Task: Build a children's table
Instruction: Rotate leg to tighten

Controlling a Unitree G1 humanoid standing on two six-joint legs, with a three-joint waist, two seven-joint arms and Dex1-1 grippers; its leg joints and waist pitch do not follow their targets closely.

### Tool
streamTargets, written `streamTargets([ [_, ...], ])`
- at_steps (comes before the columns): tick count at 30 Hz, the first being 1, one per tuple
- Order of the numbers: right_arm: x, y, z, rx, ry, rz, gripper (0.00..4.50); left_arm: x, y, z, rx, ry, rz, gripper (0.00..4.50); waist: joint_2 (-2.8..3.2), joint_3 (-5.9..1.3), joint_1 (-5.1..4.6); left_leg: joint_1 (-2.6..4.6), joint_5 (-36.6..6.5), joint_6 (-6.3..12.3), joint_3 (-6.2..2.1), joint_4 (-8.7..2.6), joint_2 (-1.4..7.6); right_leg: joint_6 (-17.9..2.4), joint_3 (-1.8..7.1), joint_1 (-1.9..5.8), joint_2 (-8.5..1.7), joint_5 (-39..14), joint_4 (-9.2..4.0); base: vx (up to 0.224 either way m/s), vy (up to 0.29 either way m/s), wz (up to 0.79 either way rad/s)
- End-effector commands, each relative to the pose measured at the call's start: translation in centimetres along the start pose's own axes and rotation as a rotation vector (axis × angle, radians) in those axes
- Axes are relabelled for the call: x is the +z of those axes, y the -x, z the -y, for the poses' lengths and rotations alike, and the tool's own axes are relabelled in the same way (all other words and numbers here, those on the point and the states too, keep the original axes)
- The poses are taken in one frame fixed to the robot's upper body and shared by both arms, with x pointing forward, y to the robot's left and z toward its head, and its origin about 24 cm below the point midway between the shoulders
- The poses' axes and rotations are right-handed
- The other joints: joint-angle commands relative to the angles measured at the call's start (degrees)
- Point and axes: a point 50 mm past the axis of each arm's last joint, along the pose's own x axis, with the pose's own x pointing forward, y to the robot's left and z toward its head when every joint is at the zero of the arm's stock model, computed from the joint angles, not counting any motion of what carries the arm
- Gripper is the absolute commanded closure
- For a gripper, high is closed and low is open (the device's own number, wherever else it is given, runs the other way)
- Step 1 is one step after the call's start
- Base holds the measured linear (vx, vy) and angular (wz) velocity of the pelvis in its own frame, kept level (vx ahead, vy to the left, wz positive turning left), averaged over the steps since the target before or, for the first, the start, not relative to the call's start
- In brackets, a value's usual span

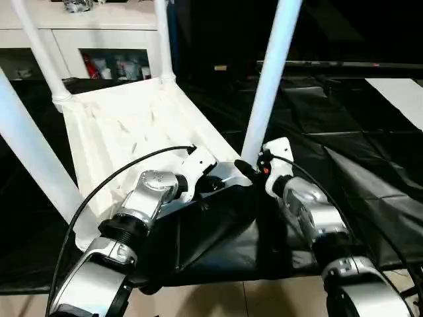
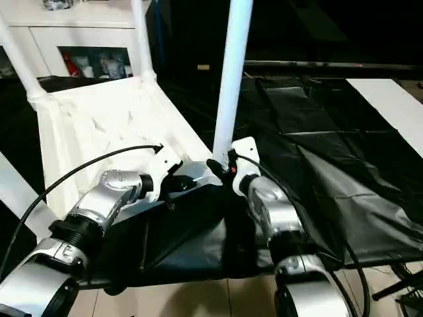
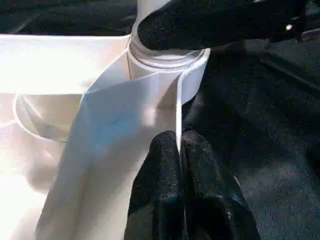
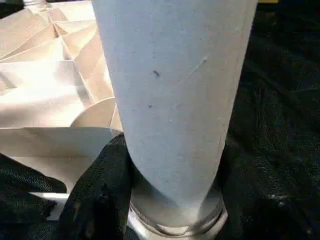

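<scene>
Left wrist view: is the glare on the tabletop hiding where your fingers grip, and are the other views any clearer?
Left wrist view: the tabletop is blown out at the far side, but the left gripper shows clearly, pinching the thin rim. Right wrist view: the leg is evenly lit and slightly soft, the black sheet dark. Left eye view: ribs washed out.

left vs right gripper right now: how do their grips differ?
The left gripper pinches the thin rim of the tabletop near the corner socket; the right gripper wraps the round base of the near leg just above that socket. The left fingers are nearly together on the flat edge; the right fingers are spread by the tube's width. Both are shut on white plastic parts at the same near corner.
</scene>
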Motion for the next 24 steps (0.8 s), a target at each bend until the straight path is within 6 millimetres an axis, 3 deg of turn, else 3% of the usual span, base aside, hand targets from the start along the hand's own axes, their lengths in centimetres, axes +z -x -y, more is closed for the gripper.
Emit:
streamTargets([
  [1,-0.3,0.0,-0.9,0.061,-0.035,0.011,1.67,0.6,0.5,-0.2,0.014,-0.012,0.099,4.50,-0.50,-3.11,0.03,-0.31,-12.1,2.57,-0.04,-3.86,1.18,-9.3,2.83,3.22,-3.42,-15.3,-4.25,0.000,0.000,0.00],
  [3,0.0,0.1,-0.7,0.055,-0.031,0.026,1.30,0.7,0.6,-0.2,0.012,-0.018,0.120,4.50,-0.45,-3.11,-0.03,-0.27,-11.8,2.44,-0.03,-3.85,1.18,-9.1,2.85,3.10,-3.44,-16.1,-4.33,0.000,0.000,0.00],
  [5,0.1,0.2,-0.6,0.053,-0.024,0.034,1.26,0.7,0.7,-0.2,0.014,-0.024,0.127,4.50,-0.50,-3.10,-0.05,-0.27,-11.2,2.36,-0.01,-3.85,1.19,-9.0,2.86,3.08,-3.48,-16.5,-4.34,0.000,0.000,0.00],
  [6,0.3,0.4,-0.5,0.045,-0.015,0.042,1.17,0.8,0.8,-0.1,0.007,-0.023,0.138,4.22,-0.77,-3.11,-0.14,-0.31,-11.0,2.47,0.04,-3.81,1.20,-8.9,2.85,3.08,-3.45,-16.3,-4.34,0.000,0.000,0.00],
  [7,0.5,0.8,-0.2,0.033,0.000,0.052,1.02,0.9,0.9,0.1,-0.002,-0.014,0.157,4.05,-0.61,-3.19,0.01,-0.33,-10.0,2.53,-0.05,-3.81,1.31,-9.1,2.88,3.15,-3.51,-15.2,-4.08,0.000,0.000,0.00],
  [9,0.6,1.5,0.0,0.023,0.015,0.063,0.98,1.0,1.1,0.3,-0.011,0.002,0.181,3.91,-0.85,-3.28,0.03,-0.51,-8.3,2.88,0.00,-3.63,1.29,-9.8,2.87,3.29,-3.42,-11.9,-3.66,0.000,0.000,0.00],
  [12,0.5,2.5,0.0,0.030,0.035,0.068,0.98,0.9,1.5,0.6,-0.020,0.012,0.193,3.68,-0.55,-3.68,0.25,-0.13,-5.2,3.45,0.08,-3.23,1.41,-12.4,2.87,3.05,-3.01,-3.3,-2.58,0.000,0.000,0.00],
  [13,0.4,2.8,-0.1,0.037,0.041,0.063,0.98,0.8,1.7,0.8,-0.024,0.011,0.194,3.51,-0.80,-3.69,0.29,-0.30,-3.7,4.28,0.03,-3.05,1.50,-13.0,2.87,3.28,-2.99,0.5,-2.16,0.000,0.000,0.00],
  [15,0.2,3.4,-0.2,0.048,0.054,0.054,0.98,0.8,2.1,1.0,-0.026,0.004,0.197,3.50,-0.72,-3.68,0.34,-0.37,-2.7,5.47,0.10,-2.88,1.31,-13.7,2.86,3.33,-3.00,2.6,-1.98,0.000,0.000,0.00],
  [18,0.1,4.6,-0.5,0.110,0.063,0.050,0.98,0.7,2.8,1.3,0.007,0.014,0.205,3.17,-0.97,-3.50,0.39,-0.59,-4.4,6.09,0.22,-2.88,1.31,-13.3,2.90,3.50,-3.13,0.4,-2.34,0.000,0.000,0.00],
  [22,0.2,6.0,-0.5,0.185,0.100,0.021,0.98,0.7,3.5,2.3,-0.019,0.022,0.220,2.95,-0.81,-2.85,0.39,-0.53,-10.4,3.81,0.09,-3.56,1.45,-10.0,2.83,3.28,-3.20,-11.9,-3.68,0.000,0.000,0.00],
  [24,0.3,6.8,0.0,0.205,0.129,-0.004,0.98,0.5,3.8,3.1,-0.062,0.031,0.207,2.81,-0.67,-2.66,0.44,-0.52,-11.9,2.92,-0.01,-3.77,1.59,-8.8,2.89,3.14,-3.24,-15.1,-4.05,0.000,0.000,0.00],
])
